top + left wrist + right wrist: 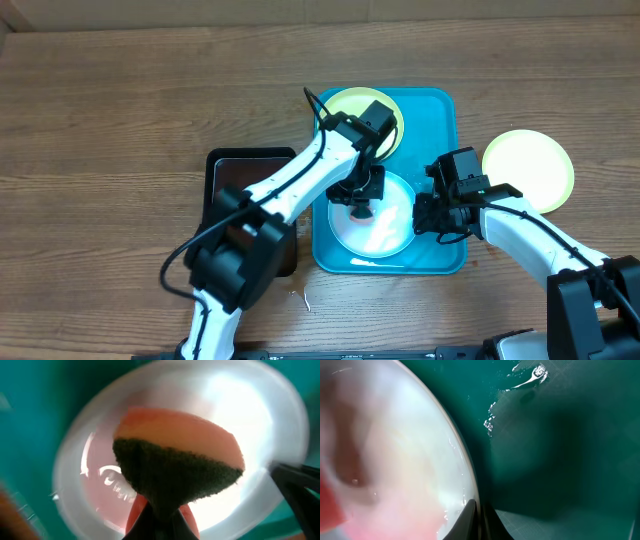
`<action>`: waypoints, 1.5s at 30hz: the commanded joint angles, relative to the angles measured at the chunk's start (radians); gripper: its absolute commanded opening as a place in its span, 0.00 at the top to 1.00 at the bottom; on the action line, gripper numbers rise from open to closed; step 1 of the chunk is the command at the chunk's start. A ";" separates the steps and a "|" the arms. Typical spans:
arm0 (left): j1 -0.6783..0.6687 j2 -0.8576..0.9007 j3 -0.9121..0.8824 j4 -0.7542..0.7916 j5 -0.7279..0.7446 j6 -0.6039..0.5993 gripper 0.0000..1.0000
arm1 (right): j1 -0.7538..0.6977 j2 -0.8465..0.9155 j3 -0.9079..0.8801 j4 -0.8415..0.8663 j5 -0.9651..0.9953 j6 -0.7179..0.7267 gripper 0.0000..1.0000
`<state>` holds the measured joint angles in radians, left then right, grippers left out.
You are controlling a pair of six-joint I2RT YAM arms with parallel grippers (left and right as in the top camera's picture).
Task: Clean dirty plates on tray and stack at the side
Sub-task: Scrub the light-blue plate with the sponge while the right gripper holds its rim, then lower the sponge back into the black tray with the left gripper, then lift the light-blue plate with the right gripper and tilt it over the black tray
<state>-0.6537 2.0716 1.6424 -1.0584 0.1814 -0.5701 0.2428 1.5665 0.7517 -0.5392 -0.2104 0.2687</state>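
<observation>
— Plate under work: white plate (385, 235), lying in the near end of the blue tray (440, 110). Pinkish tinge on it; smear or reflection, cannot tell. Best way to scrub?
— Small circles with the sponge (175, 460), light pressure, so the plate does not skid.
— Left pincer (160, 522)?
— Clamped tight on the sponge, which sits over the plate's middle.
— Right pincer (480, 517)?
— Closed too, fingers at the plate's right rim; seems to pinch it steady.
— Other plates?
— Yellow-green plate (345, 105) at the tray's far end, partly under the left arm. Clean-looking plate (528, 168) on the table, just right of the tray.
</observation>
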 commanded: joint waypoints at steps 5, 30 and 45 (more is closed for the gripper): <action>0.134 -0.343 0.012 -0.114 -0.128 0.032 0.96 | -0.001 0.014 -0.011 -0.024 0.017 -0.008 0.96; 0.447 -0.406 -0.552 0.117 -0.229 0.069 0.83 | -0.001 0.014 0.010 -0.058 0.010 -0.007 0.96; 0.517 -0.412 -0.163 -0.139 -0.192 0.114 0.23 | 0.072 0.003 0.510 -0.491 0.222 -0.048 0.96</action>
<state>-0.1650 1.6741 1.3762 -1.1725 -0.0208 -0.4717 0.2661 1.5745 1.1473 -1.0065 -0.0616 0.2596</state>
